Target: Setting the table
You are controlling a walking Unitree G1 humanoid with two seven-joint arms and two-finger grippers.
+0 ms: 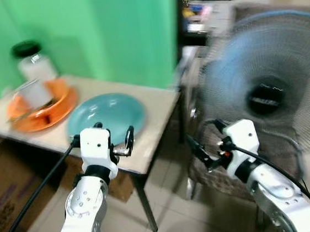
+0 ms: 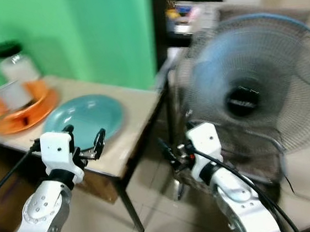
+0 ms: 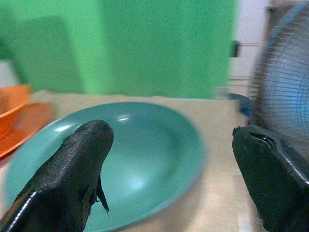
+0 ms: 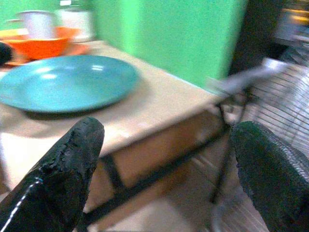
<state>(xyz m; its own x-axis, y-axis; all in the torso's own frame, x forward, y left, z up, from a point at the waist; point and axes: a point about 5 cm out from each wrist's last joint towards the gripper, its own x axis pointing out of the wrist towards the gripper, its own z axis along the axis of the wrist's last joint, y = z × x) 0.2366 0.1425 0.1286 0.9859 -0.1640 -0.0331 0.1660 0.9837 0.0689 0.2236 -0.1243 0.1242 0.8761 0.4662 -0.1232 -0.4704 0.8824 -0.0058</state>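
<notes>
1. Head views blurred. Small beige table (image 1: 159,101) against green wall (image 1: 118,31), left of centre.
2. On table: teal plate (image 1: 106,114) near front right corner, empty, lying flat.
3. Just beside plate, further left: orange plate (image 1: 60,112) carrying orange bowl (image 1: 50,96); grey cup (image 1: 35,93) standing in bowl. Thin utensil-like item poss. across the bowl, too blurred to confirm.
4. Behind bowl, near wall: white jar w/ dark lid (image 1: 31,58).
5. Left gripper (image 1: 112,134) raised at table's front edge, just in front of teal plate, aimed at it. Fingers spread wide, holding nothing; in left wrist view plate seen between the two black fingers (image 3: 72,174), not touched.
6. Right gripper (image 1: 200,150) off table's right side, raised before a chair (image 1: 227,169), well apart from plate. Fingers (image 4: 58,169) parted wide, nothing held; right wrist view looks across table corner to teal plate & orange bowl.
7. Large blue-bladed standing fan (image 1: 266,90) at right, behind right arm.
8. Cardboard box (image 1: 10,186) under table, left side. Floor tiled.
</notes>
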